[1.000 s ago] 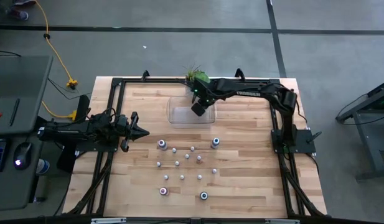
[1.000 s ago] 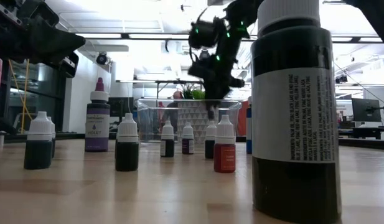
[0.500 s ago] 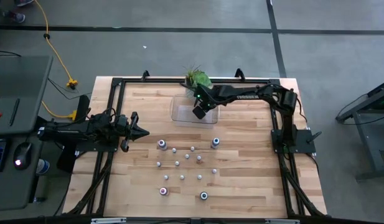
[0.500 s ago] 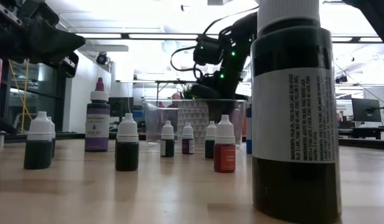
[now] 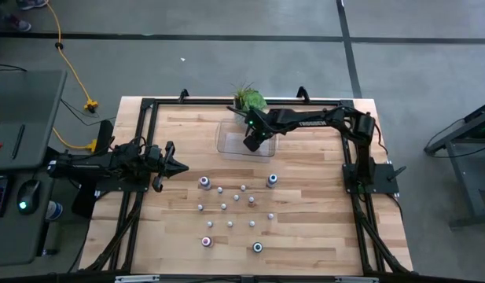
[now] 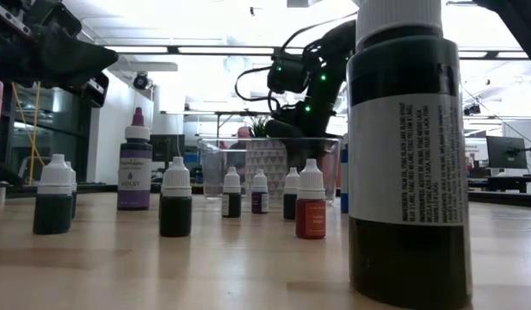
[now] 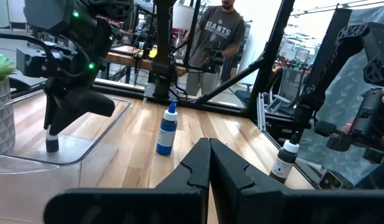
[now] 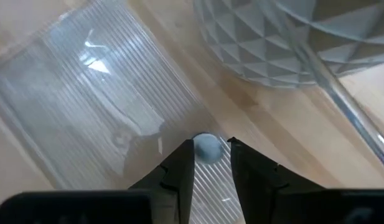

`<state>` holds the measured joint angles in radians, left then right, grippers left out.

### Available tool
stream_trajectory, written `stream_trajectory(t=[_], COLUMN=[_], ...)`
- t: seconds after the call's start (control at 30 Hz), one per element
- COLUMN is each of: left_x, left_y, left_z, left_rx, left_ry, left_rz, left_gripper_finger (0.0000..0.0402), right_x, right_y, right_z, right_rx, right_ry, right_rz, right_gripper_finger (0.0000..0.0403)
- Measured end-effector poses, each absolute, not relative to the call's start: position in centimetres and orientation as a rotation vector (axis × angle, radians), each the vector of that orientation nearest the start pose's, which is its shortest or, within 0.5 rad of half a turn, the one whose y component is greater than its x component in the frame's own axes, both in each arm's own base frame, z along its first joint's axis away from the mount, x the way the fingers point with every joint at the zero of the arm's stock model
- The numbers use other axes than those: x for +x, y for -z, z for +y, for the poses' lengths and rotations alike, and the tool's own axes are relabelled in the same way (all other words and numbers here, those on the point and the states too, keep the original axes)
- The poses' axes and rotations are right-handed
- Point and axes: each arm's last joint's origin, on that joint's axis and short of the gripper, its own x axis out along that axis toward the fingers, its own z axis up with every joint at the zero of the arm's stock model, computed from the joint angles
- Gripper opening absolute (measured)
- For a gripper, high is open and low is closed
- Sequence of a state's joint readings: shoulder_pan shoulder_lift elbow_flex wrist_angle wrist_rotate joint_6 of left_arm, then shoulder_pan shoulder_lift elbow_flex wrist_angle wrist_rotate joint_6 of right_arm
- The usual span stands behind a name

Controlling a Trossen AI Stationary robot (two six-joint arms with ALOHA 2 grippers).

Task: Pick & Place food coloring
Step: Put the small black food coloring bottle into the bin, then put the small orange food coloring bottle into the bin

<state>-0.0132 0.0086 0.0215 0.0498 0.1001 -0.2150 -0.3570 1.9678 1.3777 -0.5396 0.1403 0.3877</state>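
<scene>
The main risk is judged to lie at the release: the small bottle (image 8: 208, 148) is pinched near its cap by the right gripper (image 8: 210, 163) and is held over the ribbed floor of the clear tray (image 5: 226, 141), close to the tray's corner nearest the potted plant (image 5: 248, 99). If the jaws were spread while the bottle's base is not yet seated — or while it hangs at a slight tilt — it could topple and roll on the ribbed plastic. Whether its base already touches the tray floor cannot be told; in the left wrist view the bottle (image 7: 52, 142) appears upright and very near the floor. A sideways pull on withdrawal could also drag the light tray across the counter (image 5: 305, 220), or knock the bottle against the tray wall.

The right gripper is narrowly spread, its two fingers (image 8: 179, 168) closed around the pale cap so that only the cap's rounded top shows between them; nothing else is seen to be touched by it.

The left gripper (image 5: 175, 166) waits at the counter's left edge, its fingers pressed together and holding nothing. The remaining food coloring bottles (image 5: 234, 206) stand in a loose cluster mid-counter, well apart from the tray — a blue one (image 5: 271, 181) being nearest to it
</scene>
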Motion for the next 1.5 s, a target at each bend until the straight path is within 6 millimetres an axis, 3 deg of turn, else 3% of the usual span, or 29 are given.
stream_trajectory(t=[0.33,0.57,0.9,1.07,1.23,1.5], left_x=[9.7,9.7,9.7,9.7,9.7,9.7], left_y=[-17.5,-17.5,-17.5,-17.5,-17.5,-17.5], left_z=[-0.4,-0.4,-0.4,-0.4,-0.4,-0.4], left_rx=[-0.212,-0.212,-0.212,-0.212,-0.212,-0.212], left_ry=[0.120,0.120,0.120,0.120,0.120,0.120], left_rz=[-0.050,-0.050,-0.050,-0.050,-0.050,-0.050], left_gripper_finger=[0.0000,0.0000,0.0000,0.0000,0.0000,0.0000], right_x=[37.4,37.2,35.9,34.3,32.3,28.8], right_y=[-17.7,-19.1,-24.2,-27.8,-30.8,-32.0], right_z=[-14.0,-13.8,-12.1,-10.1,-6.7,0.1], right_rx=[0.435,0.412,0.315,0.226,0.108,-0.058], right_ry=[0.631,0.582,0.491,0.376,0.177,-0.170], right_rz=[1.036,1.014,0.920,0.880,0.876,1.065], right_gripper_finger=[0.0106,0.0149,0.0196,0.0197,0.0197,0.0197])
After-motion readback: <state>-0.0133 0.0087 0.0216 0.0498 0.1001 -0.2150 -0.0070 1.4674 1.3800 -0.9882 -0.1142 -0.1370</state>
